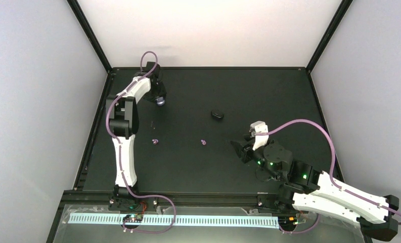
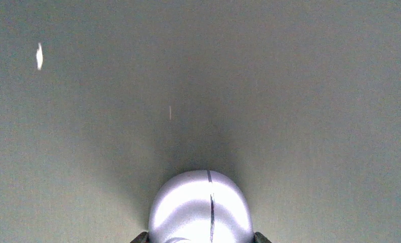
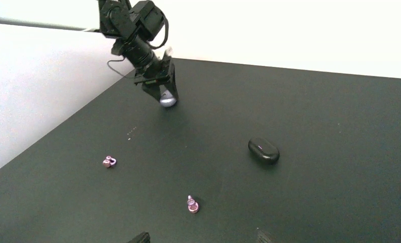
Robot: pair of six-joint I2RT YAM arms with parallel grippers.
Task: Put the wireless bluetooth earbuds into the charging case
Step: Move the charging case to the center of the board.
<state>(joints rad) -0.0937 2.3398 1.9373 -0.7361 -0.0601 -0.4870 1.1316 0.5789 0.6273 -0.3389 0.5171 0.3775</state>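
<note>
Left pincer closed on the charging case, far-left of table; right pincer gapes, empty; 2 earbuds lie loose mid-table, apart; judgement: keep grip level, carry case nearer them, lid seam unobstructed.

Matte black tabletop, centre; plain white walls, left, right, top; black metal frame posts, upper corners.

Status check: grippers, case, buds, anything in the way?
Left gripper closed on case, far left. Right gripper open, empty. Both buds loose on table. Black oval lies clear of them.
</note>
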